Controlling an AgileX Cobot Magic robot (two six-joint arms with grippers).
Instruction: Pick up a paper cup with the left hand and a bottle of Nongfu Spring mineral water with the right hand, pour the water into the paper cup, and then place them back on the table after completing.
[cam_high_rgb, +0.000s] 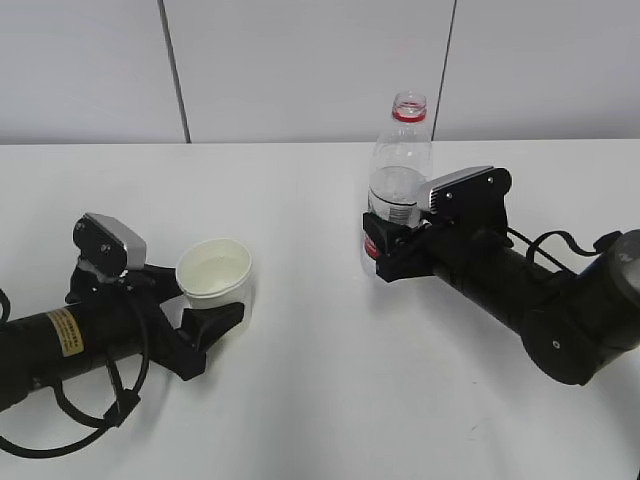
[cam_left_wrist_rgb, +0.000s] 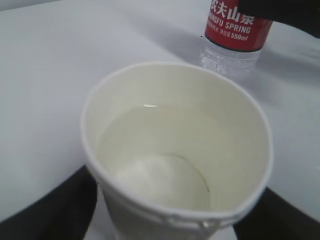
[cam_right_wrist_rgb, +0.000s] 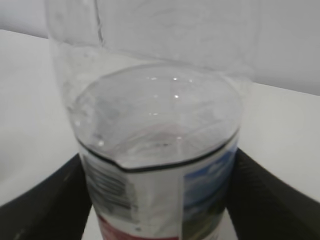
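Observation:
The white paper cup (cam_high_rgb: 213, 270) stands upright at table level on the left, with clear water (cam_left_wrist_rgb: 155, 150) in its lower part. My left gripper (cam_high_rgb: 215, 318) is shut on the paper cup, one black finger on each side of its wall (cam_left_wrist_rgb: 170, 205). The uncapped Nongfu Spring bottle (cam_high_rgb: 400, 160) with a red label stands upright right of centre, about half full of water (cam_right_wrist_rgb: 155, 115). My right gripper (cam_high_rgb: 388, 250) is shut on the bottle at its label (cam_right_wrist_rgb: 157, 195). The bottle also shows behind the cup in the left wrist view (cam_left_wrist_rgb: 235, 35).
The white table (cam_high_rgb: 320, 400) stretches between and in front of the two arms. A pale panelled wall (cam_high_rgb: 300, 60) closes the far side. A small dark scuff (cam_high_rgb: 473, 432) marks the table at the front right.

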